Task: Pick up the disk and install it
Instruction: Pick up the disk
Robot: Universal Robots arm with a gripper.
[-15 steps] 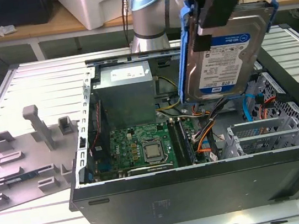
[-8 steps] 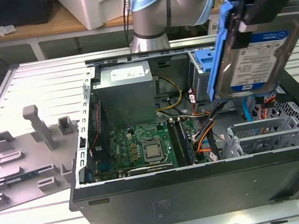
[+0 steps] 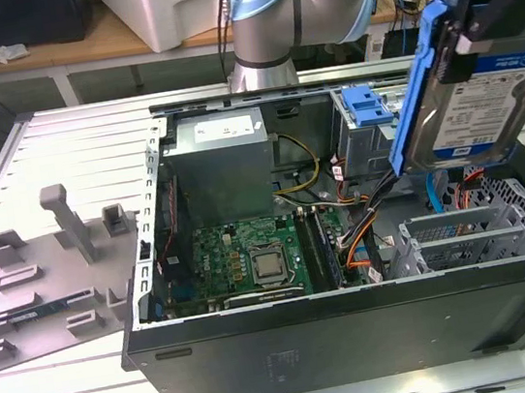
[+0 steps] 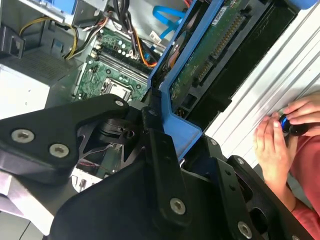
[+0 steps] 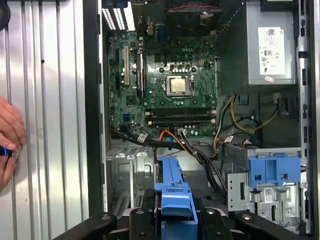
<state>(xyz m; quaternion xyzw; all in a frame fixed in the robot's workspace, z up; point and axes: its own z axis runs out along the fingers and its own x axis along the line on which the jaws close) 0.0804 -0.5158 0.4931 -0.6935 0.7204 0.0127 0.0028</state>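
Note:
The disk (image 3: 470, 104), a silver hard drive with a blue-and-white label in a bright blue carrier rail, hangs tilted in the air above the open computer case (image 3: 360, 329), at the exterior view's right. My gripper (image 3: 472, 16) is shut on its upper edge. In the second wrist view the disk's green circuit-board underside (image 4: 210, 55) and blue rail show past my black fingers (image 4: 160, 150). The first wrist view has the blue rail (image 5: 172, 192) between my fingers, above the metal drive cage (image 5: 127, 175).
Inside the case lie the motherboard (image 3: 251, 257), the grey power supply box (image 3: 219, 163), orange and black cables (image 3: 356, 232) and a blue bracket (image 3: 367, 104). A grey fixture plate (image 3: 49, 275) sits at the exterior view's left. A person's hand (image 4: 272, 145) rests on the ribbed table beside the case.

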